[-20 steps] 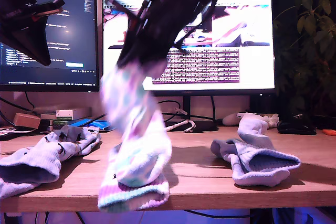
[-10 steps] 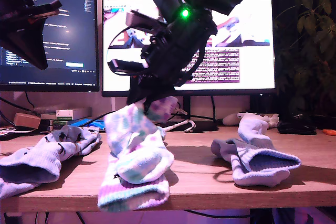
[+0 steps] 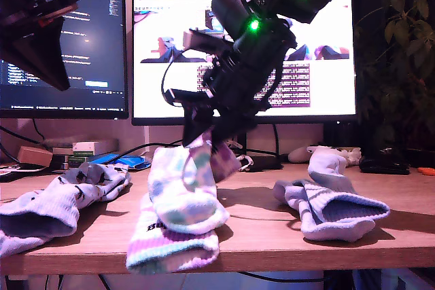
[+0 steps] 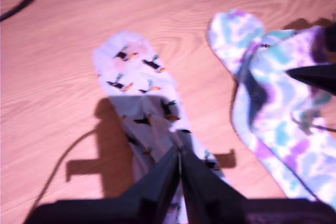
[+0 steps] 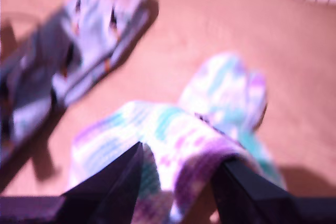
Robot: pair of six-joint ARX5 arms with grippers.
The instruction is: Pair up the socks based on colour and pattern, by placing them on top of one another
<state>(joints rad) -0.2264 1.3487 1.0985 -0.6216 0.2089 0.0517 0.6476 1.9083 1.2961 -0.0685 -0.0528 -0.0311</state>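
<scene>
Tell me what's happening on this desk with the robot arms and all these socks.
My second end effector is holding a tie-dye sock by one end, draped over a matching tie-dye sock at the desk's front edge. My first end effector hangs shut above the patterned lavender socks on the exterior view's left. The plain lavender-white socks lie on that view's right.

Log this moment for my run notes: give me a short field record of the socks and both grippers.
held sock: tie-dye sock, cuff between the fingers of my second gripper, draped onto its match
matching sock: second tie-dye sock, flat at the table front edge
patterned socks: bird-print sock below my first gripper, at the exterior view's left
plain socks: lavender-white socks, exterior view's right
first gripper: shut, empty, raised
pairing: tie-dye pair overlapping, not released
</scene>
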